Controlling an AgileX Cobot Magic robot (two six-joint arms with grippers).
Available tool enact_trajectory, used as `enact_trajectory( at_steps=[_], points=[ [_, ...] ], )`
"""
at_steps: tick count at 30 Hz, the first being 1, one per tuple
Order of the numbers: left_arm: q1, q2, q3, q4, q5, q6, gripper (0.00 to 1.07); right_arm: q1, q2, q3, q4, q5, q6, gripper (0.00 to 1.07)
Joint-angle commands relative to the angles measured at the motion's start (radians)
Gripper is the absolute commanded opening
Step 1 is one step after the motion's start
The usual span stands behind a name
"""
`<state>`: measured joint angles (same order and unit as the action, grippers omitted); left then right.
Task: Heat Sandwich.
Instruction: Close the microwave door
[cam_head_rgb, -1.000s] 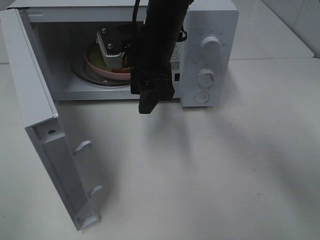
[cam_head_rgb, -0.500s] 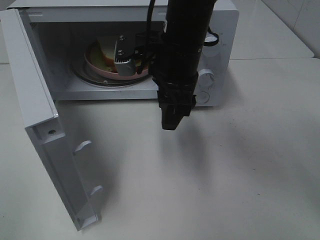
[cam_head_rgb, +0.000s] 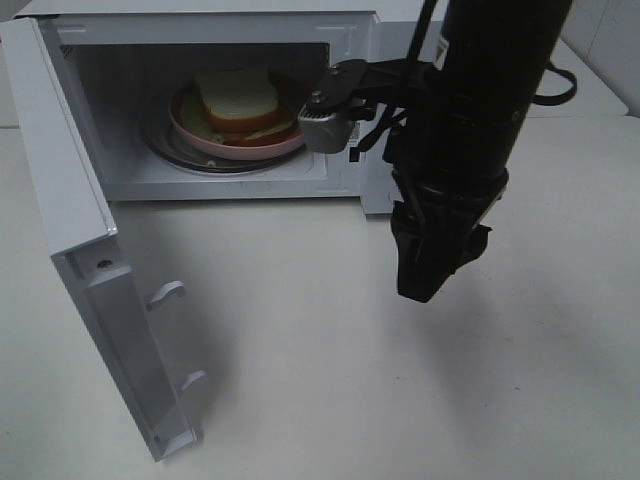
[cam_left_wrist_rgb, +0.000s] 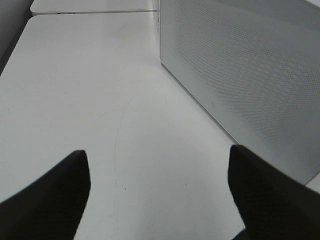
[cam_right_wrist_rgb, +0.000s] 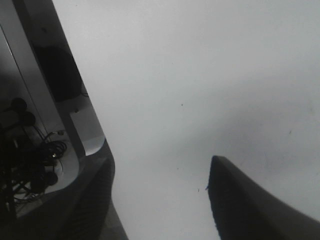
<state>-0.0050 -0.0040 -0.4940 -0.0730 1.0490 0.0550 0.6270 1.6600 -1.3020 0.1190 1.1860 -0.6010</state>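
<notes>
- Seeing white-bread sandwich (cam_head_rgb: 238, 98) on round pink plate (cam_head_rgb: 192, 130) inside door-open white microwave (cam_head_rgb: 366, 45).
- My right gripper (cam_head_rgb: 428, 282), jaws apart and empty, hangs above white tabletop (cam_head_rgb: 330, 400).
- My left gripper (cam_left_wrist_rgb: 160, 197) gapes empty beside microwave wall.

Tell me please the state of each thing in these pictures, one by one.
microwave door, fully open.
sandwich, lying on the pink plate inside the microwave.
pink plate, on the glass turntable.
left gripper, open, empty.
right gripper, open, empty, outside the microwave.

Kitchen, perhaps: microwave (cam_head_rgb: 130, 100) on counter (cam_head_rgb: 320, 380).
</notes>
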Motion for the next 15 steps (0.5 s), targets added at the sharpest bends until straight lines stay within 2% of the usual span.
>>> enact_trajectory(
  at_steps=[1, 8, 10, 12, 13, 15],
  points=[
    [-0.003, -0.022, 0.002, -0.003, -0.012, 0.000, 0.71, -0.040, -0.042, 0.026, -0.005, -0.006, 0.159, 0.57],
    [-0.003, -0.022, 0.002, -0.003, -0.012, 0.000, 0.71, -0.140, -0.081, 0.026, -0.028, -0.016, 0.411, 0.57],
    [-0.003, -0.022, 0.002, -0.003, -0.012, 0.000, 0.71, -0.208, -0.089, 0.026, -0.062, -0.025, 0.532, 0.57],
    [-0.003, -0.022, 0.002, -0.003, -0.012, 0.000, 0.71, -0.232, -0.092, 0.026, -0.077, -0.028, 0.565, 0.57],
    [-0.003, -0.022, 0.002, -0.003, -0.012, 0.000, 0.71, -0.283, -0.097, 0.026, -0.098, -0.035, 0.610, 0.57],
    [-0.003, -0.022, 0.002, -0.003, -0.012, 0.000, 0.71, -0.329, -0.100, 0.025, -0.112, -0.042, 0.638, 0.57]
  ],
)
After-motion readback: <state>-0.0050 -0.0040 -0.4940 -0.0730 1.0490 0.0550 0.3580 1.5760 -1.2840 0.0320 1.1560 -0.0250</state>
